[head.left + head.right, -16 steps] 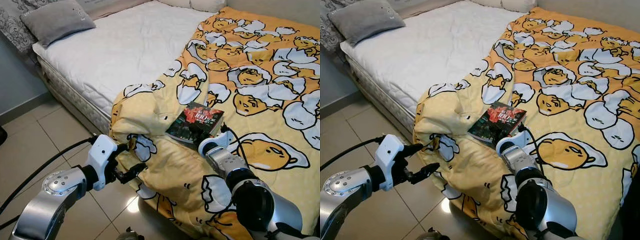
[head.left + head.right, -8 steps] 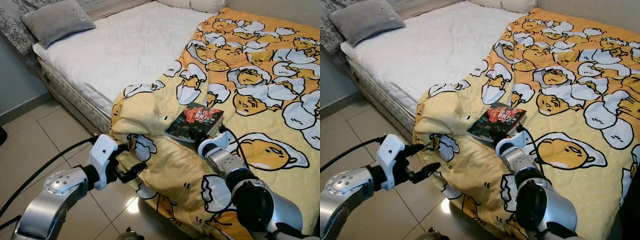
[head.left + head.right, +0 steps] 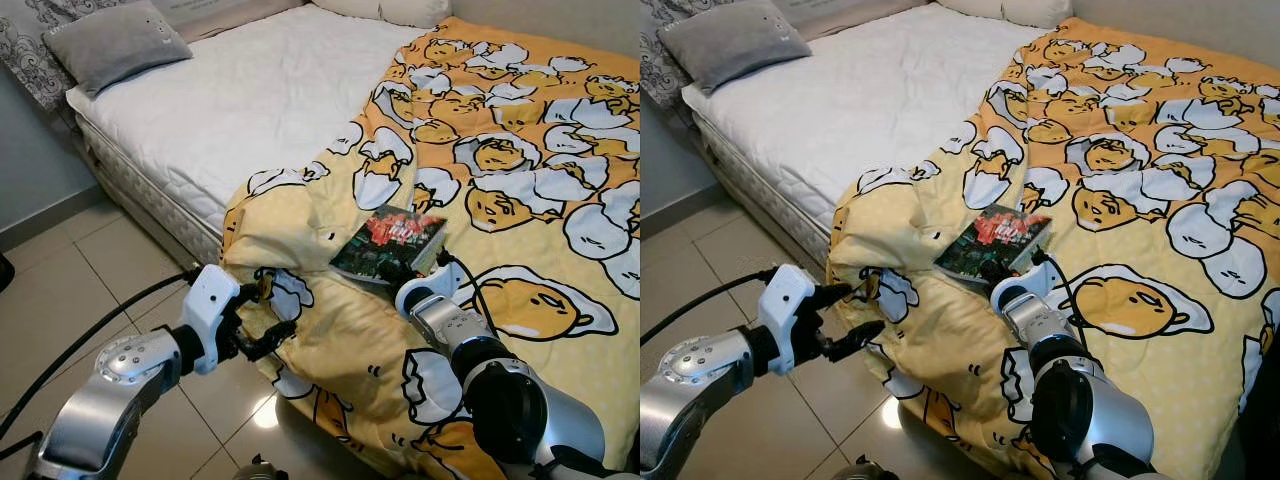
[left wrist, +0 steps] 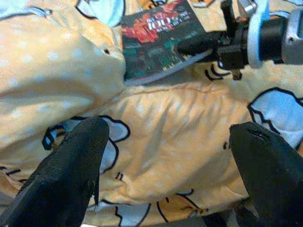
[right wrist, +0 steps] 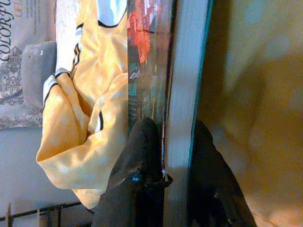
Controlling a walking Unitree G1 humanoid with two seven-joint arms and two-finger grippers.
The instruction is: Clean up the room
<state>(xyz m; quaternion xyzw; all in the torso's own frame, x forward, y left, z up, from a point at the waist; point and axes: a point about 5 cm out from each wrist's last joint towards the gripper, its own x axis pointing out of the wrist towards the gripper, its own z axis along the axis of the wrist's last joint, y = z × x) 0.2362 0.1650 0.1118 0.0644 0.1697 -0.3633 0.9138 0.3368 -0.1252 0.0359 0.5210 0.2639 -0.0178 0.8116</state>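
A dark book [image 3: 392, 243] with a red cover picture lies on the yellow egg-patterned blanket [image 3: 500, 150] near the bed's front edge. My right gripper [image 3: 430, 264] is shut on the book's near edge; in the right wrist view one finger [image 5: 142, 156] lies on the cover and the other under the pages of the book [image 5: 182, 71]. My left gripper [image 3: 268, 312] is open, level with the blanket's hanging corner and just short of it. In the left wrist view the left gripper [image 4: 165, 127] has blanket folds between its spread fingers, and the book [image 4: 158, 35] lies beyond.
The white mattress [image 3: 250, 100] is bare on the left half, with a grey pillow [image 3: 110, 40] at its far corner. The blanket hangs over the bed's edge above the tiled floor [image 3: 60, 300]. A black cable [image 3: 90, 335] trails from my left arm.
My left gripper has edged a little closer to the blanket's hanging corner. The right gripper stays on the book, which has barely shifted.
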